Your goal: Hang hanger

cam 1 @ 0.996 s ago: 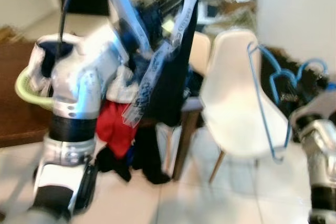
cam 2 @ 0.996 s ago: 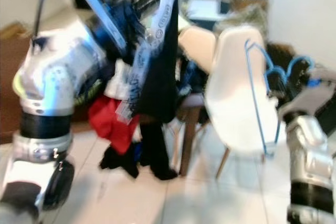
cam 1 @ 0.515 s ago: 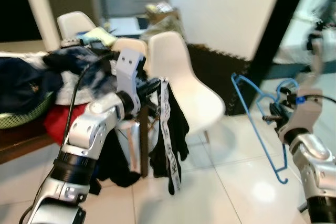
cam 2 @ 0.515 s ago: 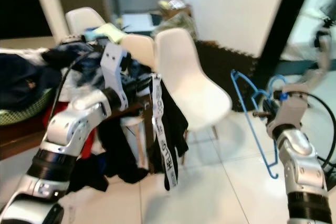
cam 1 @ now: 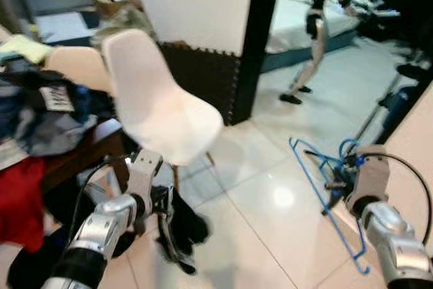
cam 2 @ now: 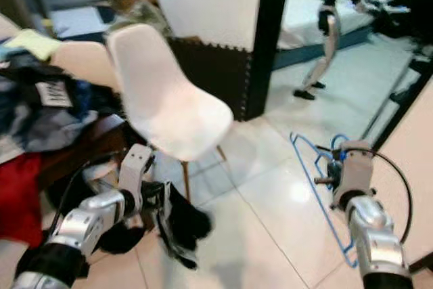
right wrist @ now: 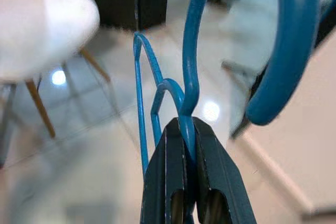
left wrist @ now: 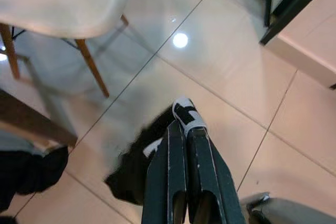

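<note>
Head views, referenced to the white chair (cam 1: 159,103): over the last second the camera has swung away from the cluttered table (cam 1: 81,157), so the whole scene has shifted; treat this as robot motion, not object motion; a doorway and open tiled floor (cam 1: 270,194) now lie to the right of the chair. The left pincer (cam 1: 164,211) sits low in front of the chair with a dark garment (cam 1: 183,231) hanging from it. The right pincer (cam 2: 323,179) is well to the right of the chair and carries the blue hanger (cam 1: 318,187), whose frame slopes down toward the floor. You should read the turn as transit toward a hanging point; no rail can be made out, so the hanging step is judged not yet begun.

Left wrist view: the fingers (left wrist: 170,182) are pressed together, pinching the garment (left wrist: 142,166), which trails over the tiles near the chair legs.

Right wrist view: the fingers (right wrist: 173,182) are clamped on the hanger (right wrist: 191,51) wire just below its hook; the chair lies beyond it; confirm the grip holds during travel.
</note>
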Motion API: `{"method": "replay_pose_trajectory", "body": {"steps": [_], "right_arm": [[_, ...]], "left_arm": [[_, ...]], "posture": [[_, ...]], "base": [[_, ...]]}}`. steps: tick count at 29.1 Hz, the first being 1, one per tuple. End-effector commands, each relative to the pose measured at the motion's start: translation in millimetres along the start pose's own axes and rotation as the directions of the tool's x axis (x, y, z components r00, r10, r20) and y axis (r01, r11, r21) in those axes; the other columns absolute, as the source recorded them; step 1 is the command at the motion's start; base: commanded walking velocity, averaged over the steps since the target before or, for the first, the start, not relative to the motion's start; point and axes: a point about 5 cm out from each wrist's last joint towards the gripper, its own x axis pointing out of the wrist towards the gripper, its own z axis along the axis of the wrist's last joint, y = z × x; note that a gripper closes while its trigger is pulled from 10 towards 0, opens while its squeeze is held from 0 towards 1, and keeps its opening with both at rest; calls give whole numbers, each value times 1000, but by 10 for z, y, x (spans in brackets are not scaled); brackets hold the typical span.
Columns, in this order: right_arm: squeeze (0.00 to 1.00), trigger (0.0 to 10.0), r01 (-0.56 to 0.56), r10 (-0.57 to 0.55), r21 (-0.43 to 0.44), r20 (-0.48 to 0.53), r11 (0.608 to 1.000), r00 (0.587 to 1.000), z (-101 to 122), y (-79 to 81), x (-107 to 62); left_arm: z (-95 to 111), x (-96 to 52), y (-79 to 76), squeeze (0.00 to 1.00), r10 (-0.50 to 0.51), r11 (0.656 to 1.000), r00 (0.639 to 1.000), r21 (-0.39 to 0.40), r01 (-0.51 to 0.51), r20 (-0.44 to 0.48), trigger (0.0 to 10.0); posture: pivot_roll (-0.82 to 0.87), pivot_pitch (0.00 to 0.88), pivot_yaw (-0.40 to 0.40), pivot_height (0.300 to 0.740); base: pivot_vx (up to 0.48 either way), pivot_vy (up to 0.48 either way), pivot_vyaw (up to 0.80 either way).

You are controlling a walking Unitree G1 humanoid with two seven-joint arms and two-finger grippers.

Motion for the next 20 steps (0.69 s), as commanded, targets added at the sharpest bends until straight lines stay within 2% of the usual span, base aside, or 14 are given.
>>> {"method": "replay_pose_trajectory", "body": {"steps": [1, 2, 4, 7, 8, 13, 15, 16, 17, 20], "right_arm": [[0, 10000, -12, 12, 1, -30, 1000, 999, -158, 47, -49], [0, 10000, -12, 12, 1, -30, 1000, 999, -158, 47, -49], [0, 10000, -62, 63, 20, -87, 998, 994, -405, 178, -143], [0, 10000, -80, 83, 31, -96, 996, 992, -453, 214, -161], [0, 10000, -109, 115, 58, -92, 992, 989, -492, 258, -176], [0, 10000, -115, 127, 129, -92, 985, 988, -584, 289, -208], [0, 10000, -85, 110, 235, -95, 968, 989, -739, 309, -272], [0, 10000, -85, 110, 235, -95, 968, 989, -739, 309, -272], [0, 10000, -61, 96, 306, -100, 950, 990, -868, 342, -333], [0, 10000, -53, 93, 328, -108, 943, 990, -946, 369, -368]], "left_arm": [[-303, -38, 22, 0, 29, 999, 997, -43, -33, -74, 10000], [-303, -38, 22, 0, 29, 999, 997, -43, -33, -74, 10000], [-690, -108, -12, 0, 52, 994, 985, -87, -67, -162, 10000], [-778, -129, -19, 0, 62, 994, 982, -82, -77, -179, 10000], [-861, -154, -21, 0, 68, 993, 981, -82, -84, -180, 10000], [-900, -185, -21, 0, 54, 988, 987, -135, -74, -152, 10000], [-877, -218, -23, 0, 40, 980, 997, -192, -51, -63, 10000], [-877, -218, -23, 0, 40, 980, 997, -192, -51, -63, 10000], [-868, -253, 10, 0, 59, 958, 998, -283, -52, 13, 10000], [-862, -262, 31, 0, 70, 948, 997, -313, -56, 33, 10000]], "posture": [[-1, 10, -21, 740], [-1, 10, -21, 740], [-6, 2, -23, 740], [-7, 1, -23, 740], [-13, 0, -23, 740], [-14, 5, -22, 740], [-8, 6, -22, 740], [-8, 6, -22, 740], [-8, 9, -19, 740], [-4, 9, -19, 740]], "base": [[0, 0, -788], [0, 0, -788], [0, 0, -788], [0, 0, -788], [0, 0, -788], [0, 0, -788], [0, 0, -788], [0, 0, -788], [0, 0, -788], [0, 0, -788]]}}
